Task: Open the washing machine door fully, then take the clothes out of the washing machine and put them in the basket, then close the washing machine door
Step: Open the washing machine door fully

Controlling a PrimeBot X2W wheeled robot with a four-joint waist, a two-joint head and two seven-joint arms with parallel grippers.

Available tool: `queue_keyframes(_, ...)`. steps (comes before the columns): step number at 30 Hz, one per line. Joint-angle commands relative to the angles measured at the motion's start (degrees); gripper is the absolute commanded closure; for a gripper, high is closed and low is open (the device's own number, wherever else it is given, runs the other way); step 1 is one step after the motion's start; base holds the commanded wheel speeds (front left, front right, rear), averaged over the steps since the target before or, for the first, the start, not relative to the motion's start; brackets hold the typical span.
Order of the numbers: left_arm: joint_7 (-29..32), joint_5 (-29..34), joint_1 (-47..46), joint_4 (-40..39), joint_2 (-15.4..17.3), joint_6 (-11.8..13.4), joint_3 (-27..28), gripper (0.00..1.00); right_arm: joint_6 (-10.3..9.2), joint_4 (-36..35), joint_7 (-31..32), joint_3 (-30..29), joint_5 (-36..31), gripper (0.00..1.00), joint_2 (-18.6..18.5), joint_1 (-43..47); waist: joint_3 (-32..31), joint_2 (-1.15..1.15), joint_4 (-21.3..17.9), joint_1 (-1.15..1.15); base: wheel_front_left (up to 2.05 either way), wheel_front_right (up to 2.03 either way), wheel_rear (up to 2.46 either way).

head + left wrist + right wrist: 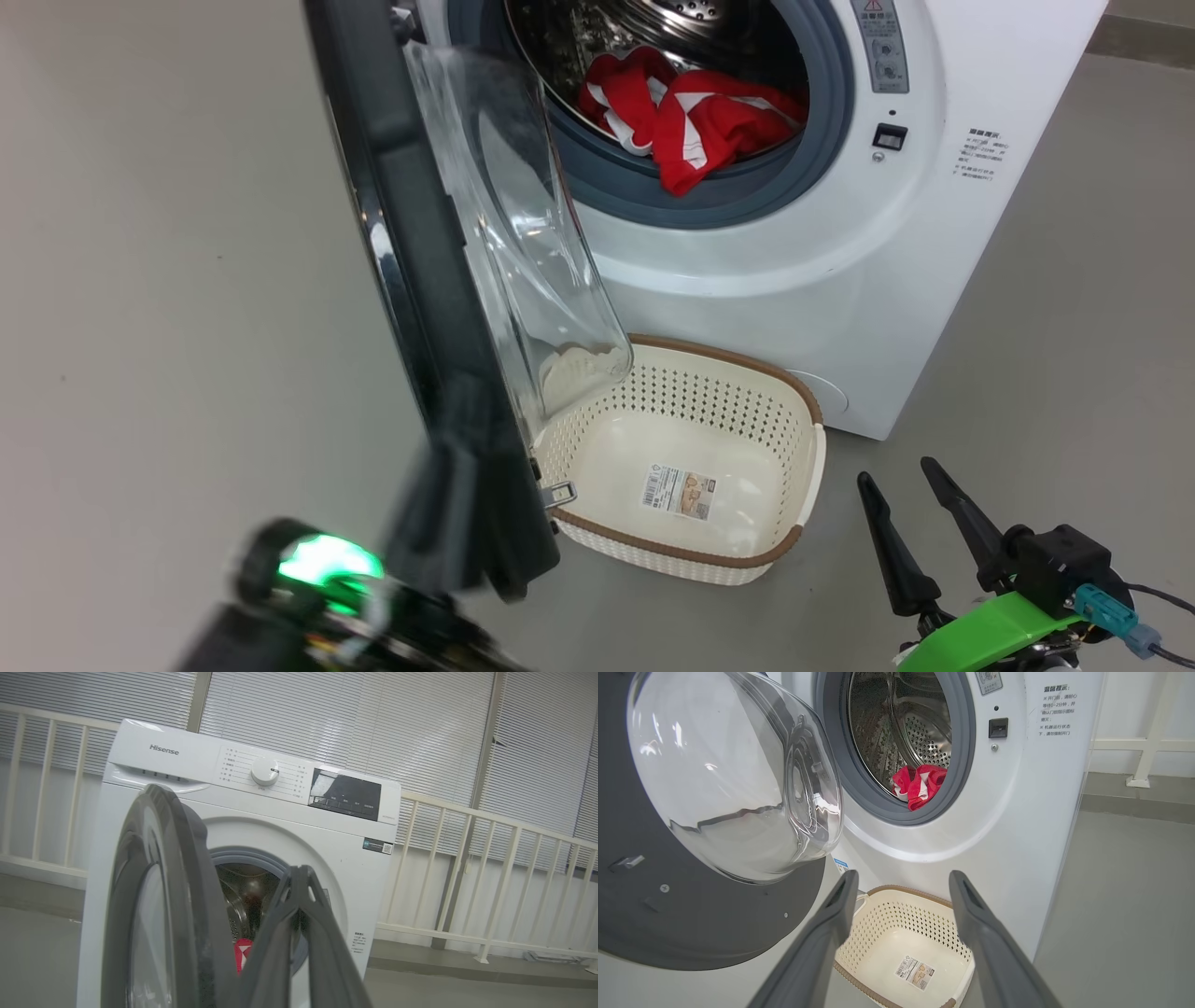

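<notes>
The washing machine [794, 280] stands with the washing machine door [411, 233] swung out, edge-on toward me, its glass bowl facing the drum. The clothes [691, 121], red with white stripes, lie in the drum and hang over the grey seal. Below the opening sits the basket [728, 359], empty except for a paper label. My left gripper [462, 420] is shut, with nothing between its fingers, right beside the door's lower outer edge; the left wrist view has the gripper [299, 872] next to the door rim [177, 896]. My right gripper [896, 472] stands open, right of the basket.
In the right wrist view the open fingers [971, 905] frame the basket [901, 890], with the clothes [920, 784] higher up. A cream railing [467, 858] and blinds run behind the machine. Grey floor [140, 327] spreads left of the door and right of the machine.
</notes>
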Motion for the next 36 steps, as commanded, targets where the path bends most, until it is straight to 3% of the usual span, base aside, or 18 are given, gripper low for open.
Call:
queue_keyframes(1, -0.26, 0.08, -0.41, -1.21, 0.6, -0.5, 0.22, 1.0, 0.42, -1.33, -0.37, 1.32, -0.11, 0.0, -0.34, -1.25, 0.09, 0.0, -0.05, 0.0, 0.0, 0.0, 0.0)
queue_keyframes(6, -0.26, -1.69, 1.89, 7.48, 0.6, -0.77, -7.23, 1.0, 0.42, -1.35, -0.37, 1.66, -0.19, 0.0, -0.22, -1.59, 0.3, 0.0, -0.53, 0.0, 0.0, 0.0, 0.0)
queue_keyframes(13, -0.26, -5.11, 1.34, 19.74, 0.6, -0.72, -7.08, 1.0, 0.42, -1.39, -0.37, 1.87, -0.2, 0.0, -0.05, -1.74, 0.47, 0.0, -0.93, 0.0, 0.0, 0.0, 0.0)
queue_keyframes(25, -0.26, -8.26, -0.47, 24.9, 0.6, -0.11, -1.84, 1.0, 0.42, -1.21, -0.37, 2.26, 0.13, 0.0, 0.3, -1.4, -0.31, 0.0, -1.08, 0.0, 0.0, 0.0, 0.0)
queue_keyframes(36, -0.26, -5.72, 1.63, 24.44, 0.6, -0.06, 10.47, 1.0, 0.42, -1.5, -0.37, 2.5, 0.05, 0.0, 0.66, -1.36, 0.17, 0.0, -0.93, 0.0, 0.0, 0.0, 0.0)
